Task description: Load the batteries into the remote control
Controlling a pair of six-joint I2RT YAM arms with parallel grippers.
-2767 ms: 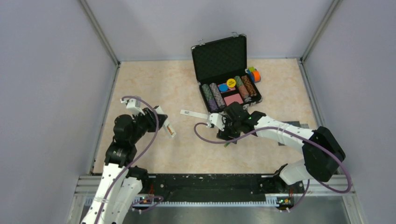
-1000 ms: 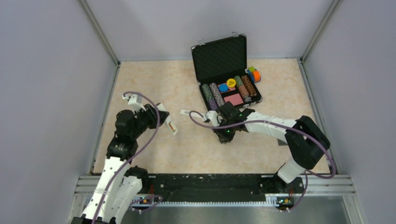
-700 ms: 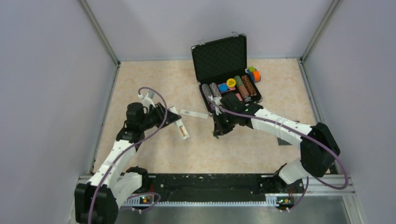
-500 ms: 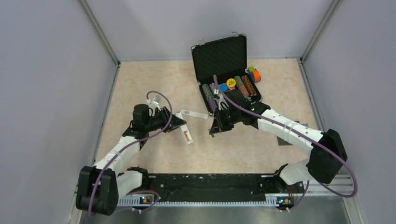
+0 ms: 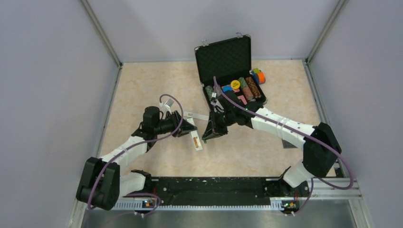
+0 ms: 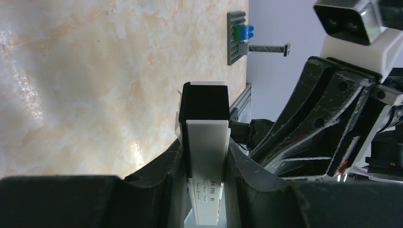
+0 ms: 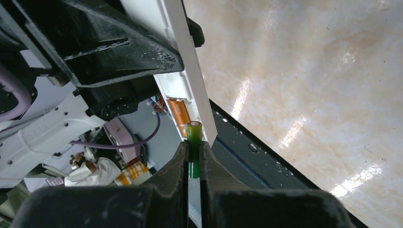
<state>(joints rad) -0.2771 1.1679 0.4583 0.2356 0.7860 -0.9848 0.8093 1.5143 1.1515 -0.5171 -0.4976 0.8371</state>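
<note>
Mid-table, left tool (image 5: 188,130) clamps remote (image 5: 196,141), right tool (image 7: 192,161) pinches green battery (image 7: 193,134); chip case (image 5: 223,59) behind.

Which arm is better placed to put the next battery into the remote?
Right. The right gripper is shut on the small green cylindrical battery, whose tip is close to the open compartment of the slim white plastic remote. The left gripper is occupied holding that remote.

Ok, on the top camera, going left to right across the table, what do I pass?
Left end effector → remote control in its grip → right end effector, pinching the green battery → coloured blocks at the far right.
</note>
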